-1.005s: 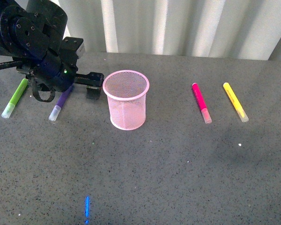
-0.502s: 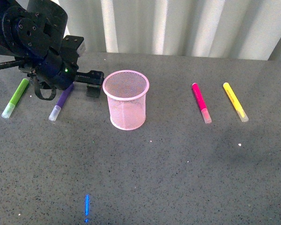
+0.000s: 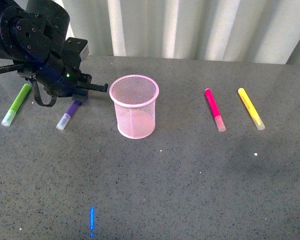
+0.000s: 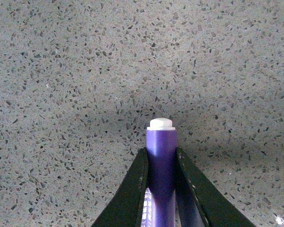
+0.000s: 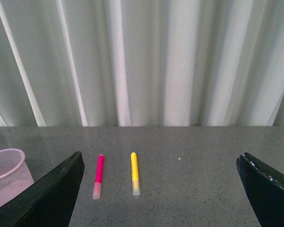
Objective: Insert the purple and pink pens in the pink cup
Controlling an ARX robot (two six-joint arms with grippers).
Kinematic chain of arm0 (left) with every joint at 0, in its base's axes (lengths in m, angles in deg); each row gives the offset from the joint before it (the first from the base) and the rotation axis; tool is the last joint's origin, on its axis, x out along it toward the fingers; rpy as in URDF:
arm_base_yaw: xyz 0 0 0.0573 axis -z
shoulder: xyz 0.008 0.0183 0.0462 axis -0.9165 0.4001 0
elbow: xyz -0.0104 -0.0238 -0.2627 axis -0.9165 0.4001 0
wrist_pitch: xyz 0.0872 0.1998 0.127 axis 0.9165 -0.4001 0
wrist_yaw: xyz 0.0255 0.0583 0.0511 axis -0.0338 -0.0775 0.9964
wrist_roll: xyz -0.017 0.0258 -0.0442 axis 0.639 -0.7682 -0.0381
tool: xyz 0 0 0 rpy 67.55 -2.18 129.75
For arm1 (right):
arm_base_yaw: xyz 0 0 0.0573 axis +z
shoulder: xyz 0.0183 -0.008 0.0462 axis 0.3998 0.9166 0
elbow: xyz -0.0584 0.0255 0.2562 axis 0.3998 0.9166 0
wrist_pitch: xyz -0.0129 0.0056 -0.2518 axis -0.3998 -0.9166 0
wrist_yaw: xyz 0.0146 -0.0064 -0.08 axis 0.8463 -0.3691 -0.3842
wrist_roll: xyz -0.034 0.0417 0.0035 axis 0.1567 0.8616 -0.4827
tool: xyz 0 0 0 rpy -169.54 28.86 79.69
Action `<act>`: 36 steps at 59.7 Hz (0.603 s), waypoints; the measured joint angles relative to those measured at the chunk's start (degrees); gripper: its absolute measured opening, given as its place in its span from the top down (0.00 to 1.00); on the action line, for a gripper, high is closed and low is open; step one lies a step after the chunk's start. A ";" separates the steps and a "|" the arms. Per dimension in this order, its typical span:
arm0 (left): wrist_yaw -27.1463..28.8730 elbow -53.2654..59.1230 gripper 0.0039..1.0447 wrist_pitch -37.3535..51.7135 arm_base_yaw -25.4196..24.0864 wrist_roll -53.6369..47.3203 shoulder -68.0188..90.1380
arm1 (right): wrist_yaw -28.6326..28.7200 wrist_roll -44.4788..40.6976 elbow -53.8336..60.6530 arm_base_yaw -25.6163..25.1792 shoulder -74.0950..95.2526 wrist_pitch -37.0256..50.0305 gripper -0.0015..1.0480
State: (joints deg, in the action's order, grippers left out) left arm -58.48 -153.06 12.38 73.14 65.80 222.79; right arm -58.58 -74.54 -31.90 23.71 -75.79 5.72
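Observation:
The purple pen lies slanted, clear cap down, left of the pink cup, and my left gripper is shut on its upper part. The left wrist view shows the purple pen pinched between both dark fingers, its white end sticking out past the left gripper over the speckled table. The pink pen lies flat to the right of the cup. In the right wrist view my right gripper is wide open and holds nothing, with the pink pen and the cup ahead of it.
A lime-green marker lies at the far left beside the left arm. A yellow marker lies right of the pink pen, also seen as the yellow marker. White curtains hang behind the table's back edge.
My left gripper has closed on the purple pen. The pen's capped end has shifted a little to the right, toward the cup. The other pens and the cup have not moved.

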 joint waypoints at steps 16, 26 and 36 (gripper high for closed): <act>0.09 3.50 0.88 1.99 0.13 0.59 -2.12 | -0.02 0.00 0.00 0.00 0.00 0.00 0.07; -1.46 8.76 0.88 9.29 0.42 3.56 -5.53 | -0.02 0.00 0.00 0.00 0.00 0.00 0.07; -1.75 15.85 0.88 25.14 1.44 7.98 -14.03 | -0.02 0.00 0.00 0.00 0.00 0.00 0.07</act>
State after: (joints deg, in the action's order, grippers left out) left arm -60.23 -137.22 37.52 74.58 73.77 208.75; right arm -58.60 -74.54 -31.90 23.71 -75.79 5.72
